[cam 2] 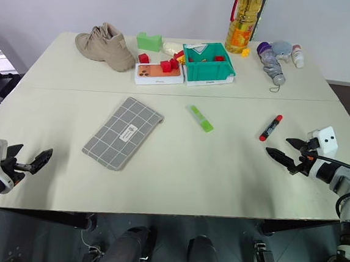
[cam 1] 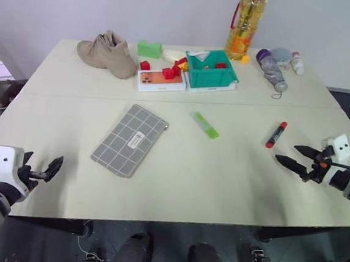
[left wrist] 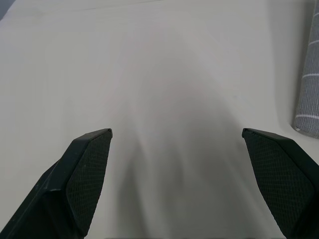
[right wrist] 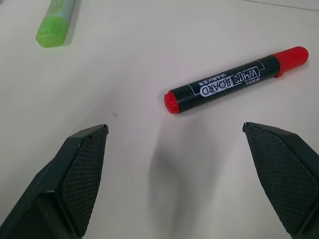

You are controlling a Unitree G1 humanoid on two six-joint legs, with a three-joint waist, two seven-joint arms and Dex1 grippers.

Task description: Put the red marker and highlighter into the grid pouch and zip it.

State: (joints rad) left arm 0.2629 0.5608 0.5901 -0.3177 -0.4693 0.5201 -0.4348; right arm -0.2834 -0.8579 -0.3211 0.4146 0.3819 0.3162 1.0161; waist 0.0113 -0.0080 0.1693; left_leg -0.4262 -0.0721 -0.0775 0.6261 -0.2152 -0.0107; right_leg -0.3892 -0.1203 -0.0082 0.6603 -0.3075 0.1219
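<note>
The right gripper (cam 1: pixel 296 156) stood wide open with nothing between its two black fingers, low over the pale table (cam 1: pixel 220 172) just short of the slim red marker with a black barrel (cam 1: pixel 276 134). In the right wrist view that marker (right wrist: pixel 234 79) lay flat ahead of the fingers, not touching them. The left gripper (cam 1: pixel 44 170) was likewise fully spread and empty, near the table's front left edge.

One short lime-green highlighter (cam 1: pixel 205 125) lay at mid-table, well apart from the marker. One flat grey fabric pouch with white grid lines (cam 1: pixel 129 139) lay to its left with nothing resting on it; whether its zip was open could not be told.

At the rear, one teal plastic bin (cam 1: pixel 211 71) held small red blocks, and one white tray (cam 1: pixel 161 81) carried several more. One tan boot (cam 1: pixel 107 53) and one bottle of yellow oil (cam 1: pixel 244 23) were also noted.
</note>
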